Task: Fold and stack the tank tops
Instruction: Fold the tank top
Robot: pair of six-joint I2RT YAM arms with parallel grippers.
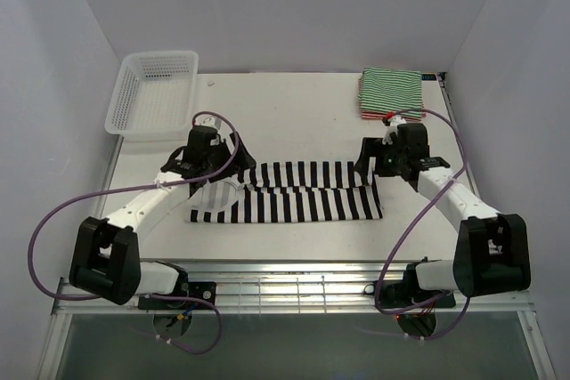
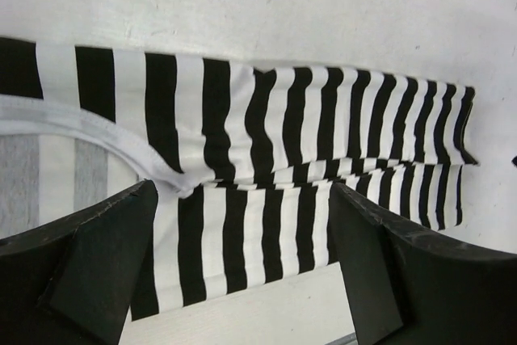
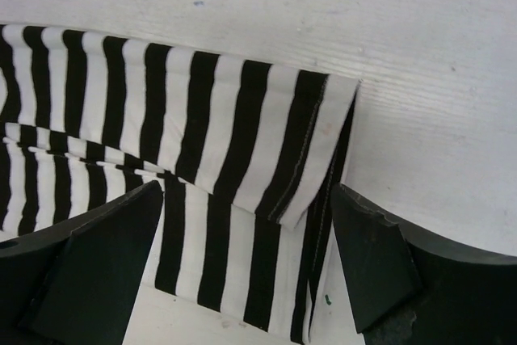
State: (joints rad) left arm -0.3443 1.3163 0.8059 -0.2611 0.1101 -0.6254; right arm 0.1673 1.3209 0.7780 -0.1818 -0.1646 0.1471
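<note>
The black-and-white tank top (image 1: 294,193) lies flat in the middle of the table, folded lengthwise into a long band. My left gripper (image 1: 230,165) hovers over its left end, open, fingers astride the fabric (image 2: 242,119) and its white neck trim (image 2: 97,131). My right gripper (image 1: 369,165) hangs over the right end, also open, above the folded hem corner (image 3: 315,143). Neither gripper (image 2: 242,191) (image 3: 248,191) holds cloth. At the back right, the green-and-white tank top (image 1: 392,88) lies folded on the red-and-white one (image 1: 364,109), of which only an edge shows.
A white mesh basket (image 1: 153,93) stands at the back left corner. White walls close in the table on three sides. A metal rail (image 1: 285,287) runs along the near edge between the arm bases.
</note>
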